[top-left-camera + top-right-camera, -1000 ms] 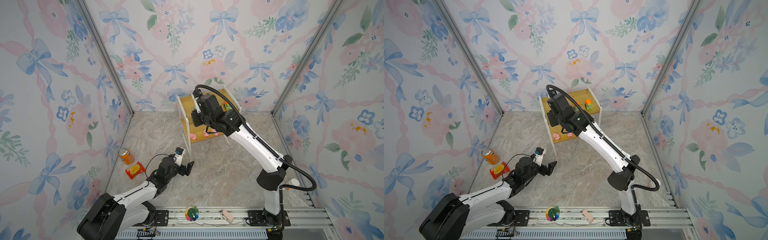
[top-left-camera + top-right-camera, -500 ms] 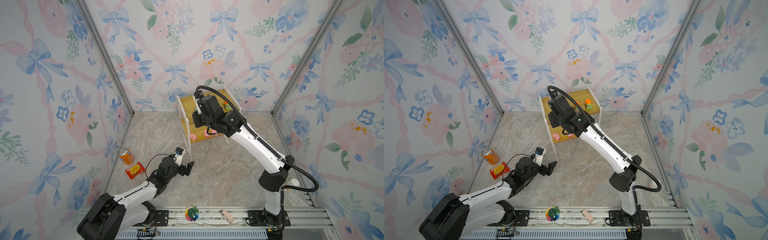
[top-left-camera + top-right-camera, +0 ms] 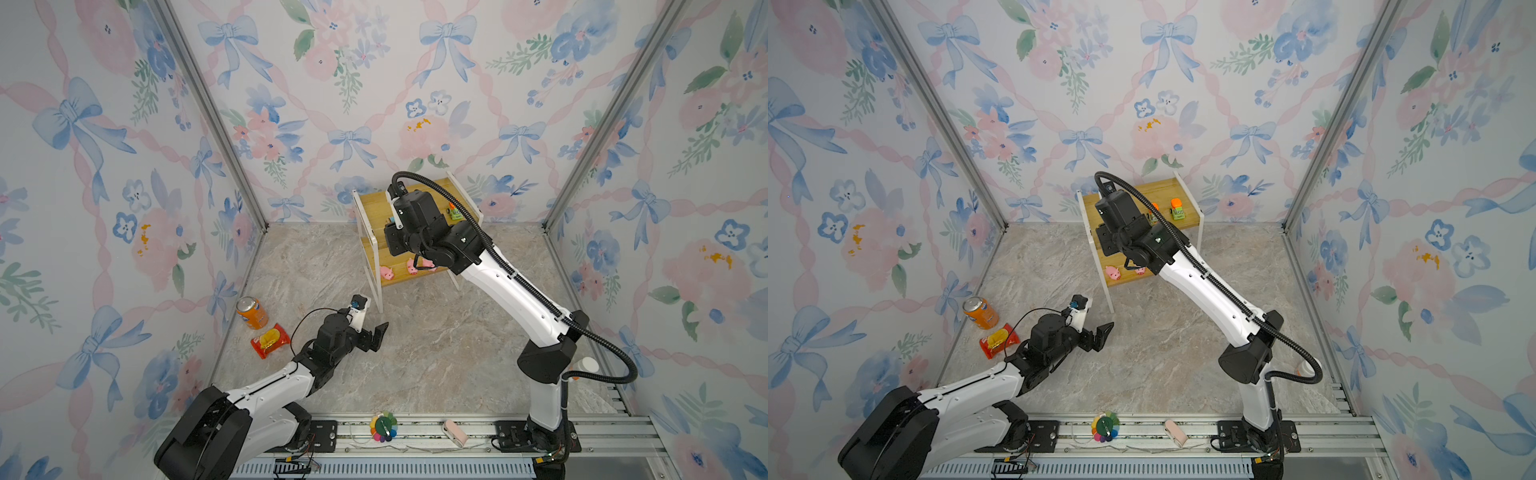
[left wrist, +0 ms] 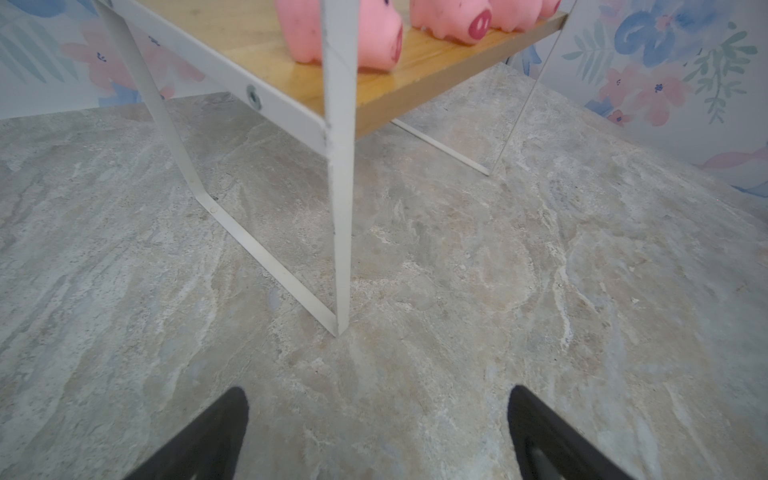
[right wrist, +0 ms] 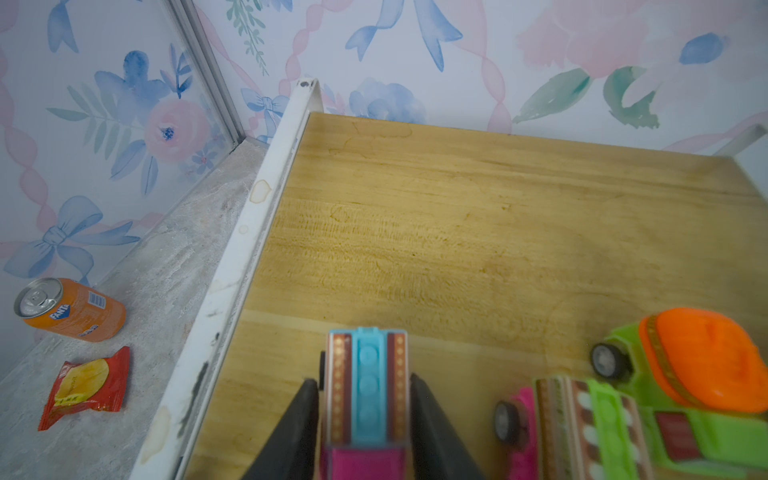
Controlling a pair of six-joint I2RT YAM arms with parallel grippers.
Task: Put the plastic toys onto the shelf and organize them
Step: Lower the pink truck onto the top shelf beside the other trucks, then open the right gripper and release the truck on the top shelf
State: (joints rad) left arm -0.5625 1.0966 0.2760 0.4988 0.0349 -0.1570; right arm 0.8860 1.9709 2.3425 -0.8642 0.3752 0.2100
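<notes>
The shelf (image 3: 370,203) stands by the back wall, and its top board (image 5: 457,232) fills the right wrist view. My right gripper (image 5: 365,378) hangs over that board, hidden under the wrist in both top views. A pink truck with a striped blue top (image 5: 365,374) stands between its fingers, which sit just off its sides. Beside it are a second pink truck (image 5: 561,415) and a green truck with an orange top (image 5: 698,374). Three pink pigs (image 3: 386,273) (image 3: 412,266) (image 3: 428,262) stand on the lower board. My left gripper (image 4: 376,399) is open and empty over the floor, near the shelf's front leg (image 4: 340,208).
An orange soda can (image 3: 251,312) and a red snack packet (image 3: 270,340) lie on the floor by the left wall, left of my left arm. Another green truck (image 3: 1177,208) stands at the right of the top board. Walls close in on three sides.
My right arm has shifted very slightly over the top board. The left arm has not moved.
</notes>
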